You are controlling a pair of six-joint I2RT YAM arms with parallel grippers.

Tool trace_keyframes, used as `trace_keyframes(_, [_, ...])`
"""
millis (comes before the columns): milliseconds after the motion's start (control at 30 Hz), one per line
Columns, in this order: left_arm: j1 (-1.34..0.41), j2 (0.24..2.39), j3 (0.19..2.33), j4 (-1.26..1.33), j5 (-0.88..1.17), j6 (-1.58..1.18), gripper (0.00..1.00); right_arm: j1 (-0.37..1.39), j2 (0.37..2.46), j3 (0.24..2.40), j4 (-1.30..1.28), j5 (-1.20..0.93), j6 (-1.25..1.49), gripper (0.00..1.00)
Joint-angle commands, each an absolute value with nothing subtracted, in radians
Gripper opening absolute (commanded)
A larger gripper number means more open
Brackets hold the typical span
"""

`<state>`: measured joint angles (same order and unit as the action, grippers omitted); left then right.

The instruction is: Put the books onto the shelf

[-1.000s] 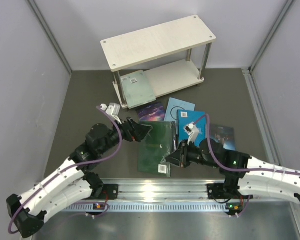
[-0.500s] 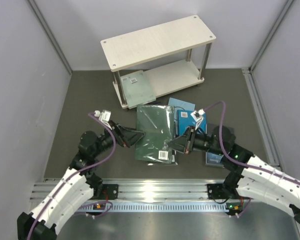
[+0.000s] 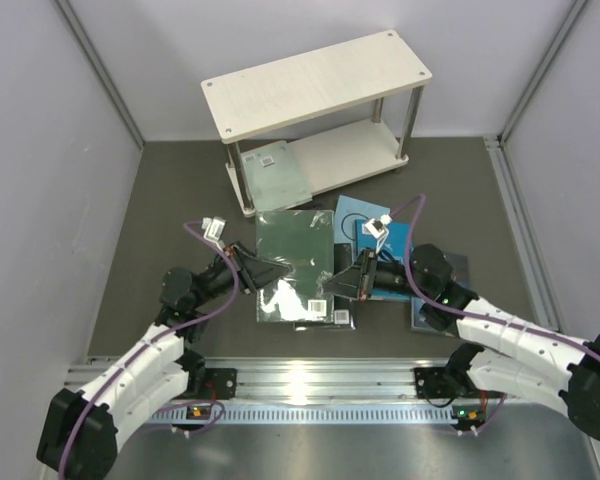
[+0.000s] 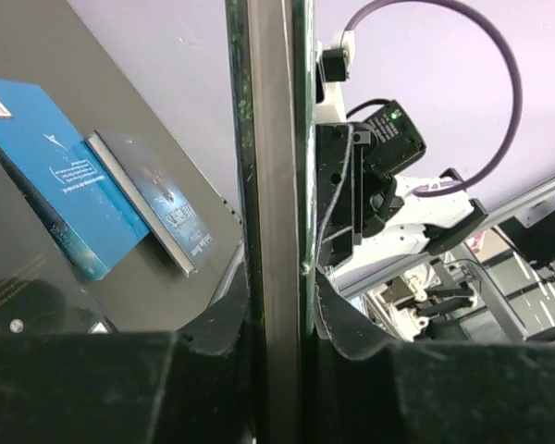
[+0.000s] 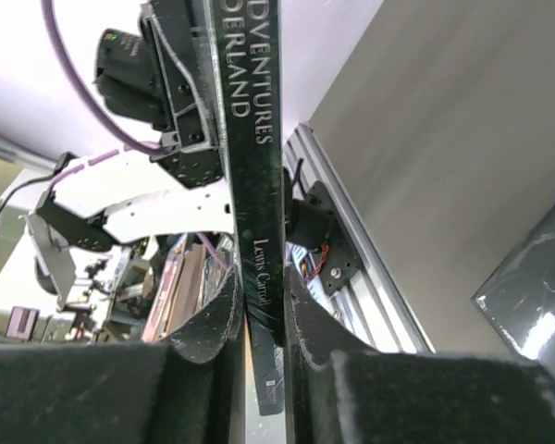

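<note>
The shelf [image 3: 315, 85] stands on the table [image 3: 160, 200], well beyond both grippers, with a pale book [image 3: 273, 175] resting against its lower board. The green book [image 3: 295, 262] is held between the two arms. The left gripper [image 3: 270, 272] is clamped on its left edge and the right gripper [image 3: 342, 285] on its spine, so they face each other across the cover. Just beyond the right gripper lie a light blue book [image 3: 363, 212] and a blue book [image 3: 398, 238]. A starry book [image 3: 450, 265] lies off to that gripper's right.
</note>
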<state>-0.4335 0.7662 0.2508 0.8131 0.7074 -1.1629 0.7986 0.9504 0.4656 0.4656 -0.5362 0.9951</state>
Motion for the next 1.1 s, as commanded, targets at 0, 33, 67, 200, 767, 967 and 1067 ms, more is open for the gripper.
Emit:
trace_keyframes(0, [-0.449, 0.767, 0.281, 0.863, 0.730, -1.091, 0.00, 0.804, 0.954, 0.571, 0.571, -0.554, 0.982, 0.19])
trace_keyframes(33, [-0.449, 0.756, 0.290, 0.815, 0.713, -1.072, 0.00, 0.798, 0.948, 0.583, 0.511, -0.533, 0.957, 0.42])
trace_keyframes(67, [-0.449, 0.726, 0.299, 0.766, 0.662, -1.030, 0.00, 0.796, 0.942, 0.612, 0.386, -0.467, 0.933, 0.66])
trace_keyframes(200, [-0.448, 0.651, 0.333, 0.574, 0.523, -0.965, 0.00, 0.790, 0.910, 0.609, 0.236, -0.336, 0.856, 1.00])
trace_keyframes(767, [-0.443, 0.692, 0.293, 0.656, 0.239, -1.138, 0.00, 0.788, 1.014, 0.241, 0.825, -0.336, 1.141, 1.00])
trace_keyframes(967, [-0.442, 0.730, 0.212, 0.770, 0.218, -1.218, 0.00, 0.784, 1.147, 0.262, 1.031, -0.353, 1.195, 1.00])
trace_keyframes(1067, [-0.442, 0.727, 0.181, 0.799, 0.198, -1.250, 0.00, 0.782, 1.228, 0.271, 1.147, -0.362, 1.238, 1.00])
